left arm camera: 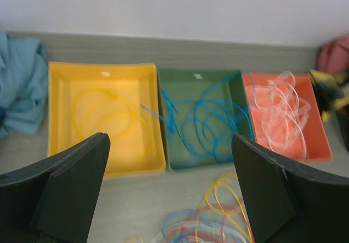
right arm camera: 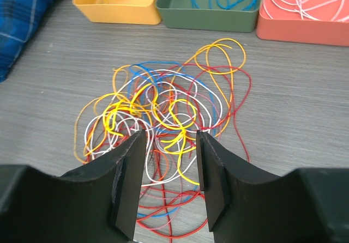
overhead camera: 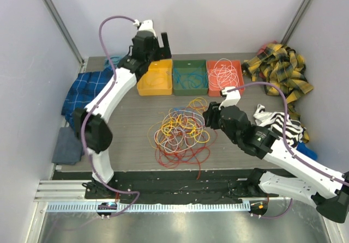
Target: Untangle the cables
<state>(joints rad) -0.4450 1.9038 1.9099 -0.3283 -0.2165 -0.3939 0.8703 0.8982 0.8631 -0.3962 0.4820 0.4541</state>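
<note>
Left gripper (left arm camera: 169, 145) is spread wide with nothing in it, hanging up by the yellow tray (left arm camera: 60, 90), around 11 o'clock from the pile in the top view. Right gripper (right arm camera: 170, 145) has its jaws roughly halfway apart, nothing pinched as far as I can see, hovering high at the 3 o'clock edge of the cables (overhead camera: 180, 131). They sit mid-table as one tangle of red, orange, yellow, white and blue loops. At 12 o'clock from the mess there's a row of trays: the yellow one with a yellow loop, a green tray (overhead camera: 190, 92) with blue loops, and an orange tray (overhead camera: 224, 93) with white ones. Blue plaid cloth (overhead camera: 87, 90) is at 9 o'clock, yellow-black plaid cloth (overhead camera: 281, 68) at 2 o'clock, and a striped cloth (overhead camera: 281, 126) at 3 o'clock by the right arm.
</note>
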